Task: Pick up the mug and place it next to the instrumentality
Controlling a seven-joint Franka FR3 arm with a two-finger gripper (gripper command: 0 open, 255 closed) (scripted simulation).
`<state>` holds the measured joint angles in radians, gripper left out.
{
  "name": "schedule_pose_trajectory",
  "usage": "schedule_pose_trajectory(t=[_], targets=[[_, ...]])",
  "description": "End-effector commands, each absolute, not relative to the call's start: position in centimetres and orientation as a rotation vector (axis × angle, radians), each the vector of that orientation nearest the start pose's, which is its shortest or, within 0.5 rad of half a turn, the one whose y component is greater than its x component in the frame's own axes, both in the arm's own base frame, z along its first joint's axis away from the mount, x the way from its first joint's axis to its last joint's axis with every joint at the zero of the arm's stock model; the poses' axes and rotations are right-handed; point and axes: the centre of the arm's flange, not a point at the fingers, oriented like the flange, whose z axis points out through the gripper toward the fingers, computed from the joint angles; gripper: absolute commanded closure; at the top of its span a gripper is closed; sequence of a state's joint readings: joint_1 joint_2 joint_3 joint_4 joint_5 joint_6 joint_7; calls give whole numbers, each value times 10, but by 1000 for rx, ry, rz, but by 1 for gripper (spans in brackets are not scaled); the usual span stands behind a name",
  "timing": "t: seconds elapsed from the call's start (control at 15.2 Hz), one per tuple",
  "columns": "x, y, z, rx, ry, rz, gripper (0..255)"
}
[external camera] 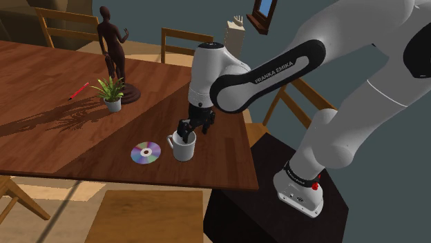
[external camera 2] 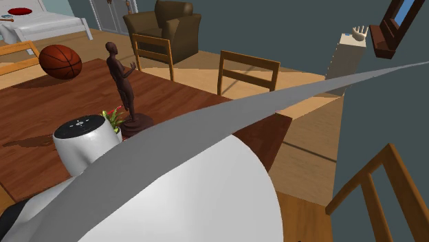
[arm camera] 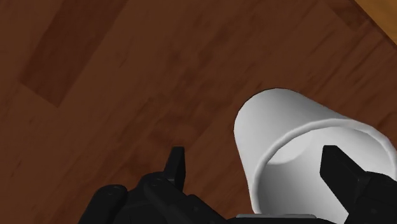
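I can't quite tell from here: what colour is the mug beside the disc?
The mug is plain white, inside and out. The wrist view shows it best.

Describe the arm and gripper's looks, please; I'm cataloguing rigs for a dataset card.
The arm is built of smooth, rounded white links with dark joints. A black band on one link carries white FRANKA EMIKA lettering. A small red dot sits near the base. The gripper is all black, with two blocky fingers.
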<state>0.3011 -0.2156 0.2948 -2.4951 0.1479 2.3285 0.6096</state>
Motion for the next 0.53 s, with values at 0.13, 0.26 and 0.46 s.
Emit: schedule_pose_trajectory(t=[0.13, 0.26, 0.46], targets=[[372, 253, 409, -3073, 182, -13, 0], [372, 253, 409, -3073, 182, -13, 0], [372, 253, 409, -3073, 182, -13, 0]])
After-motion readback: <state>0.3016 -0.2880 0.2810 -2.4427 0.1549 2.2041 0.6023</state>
